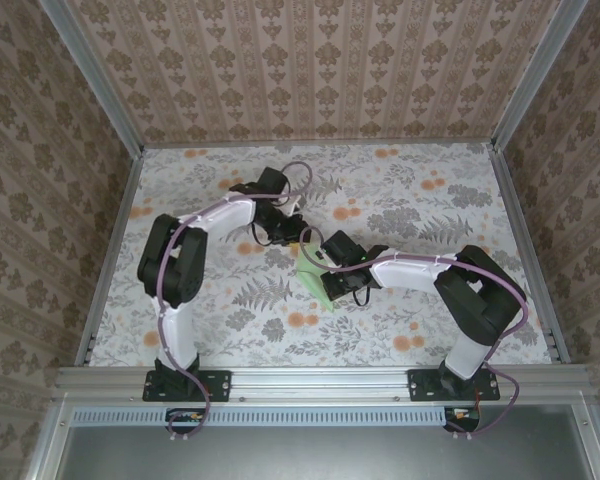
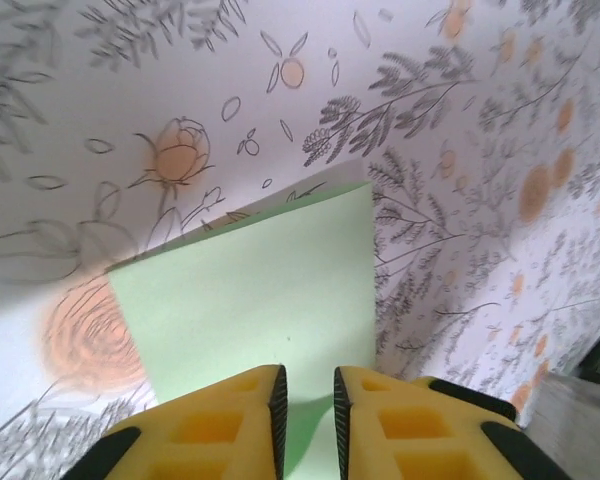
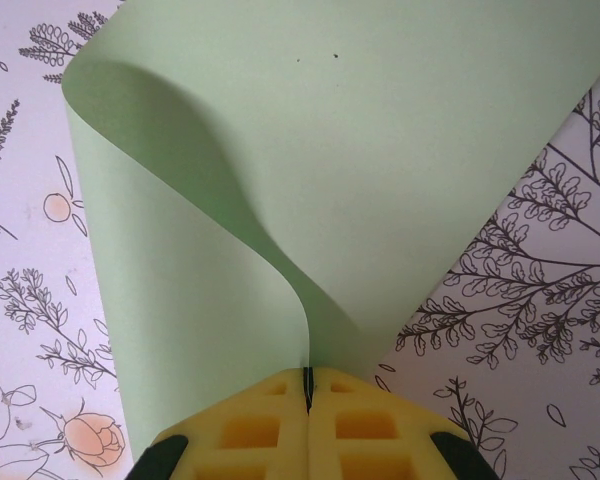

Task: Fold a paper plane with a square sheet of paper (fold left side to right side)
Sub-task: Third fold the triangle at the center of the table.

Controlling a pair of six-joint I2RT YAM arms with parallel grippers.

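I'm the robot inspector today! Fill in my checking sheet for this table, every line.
Surface: flowery tablecloth, lying flat.
Job's things: pale-green paper, one side lifted and curling over, not yet a plane.
Clutter: nothing seen.
Grippers: right gripper shut, pinching the paper's edge; left gripper over the paper, jaws a narrow gap apart.
Cables: purple cables run along both arms.
Surroundings: patterned walls on three sides; metal frame rail at the near edge.

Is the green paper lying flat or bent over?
Bent over, not creased. The pale-green paper sheet curls in a rounded loop to the right fingers, pinching its edge.
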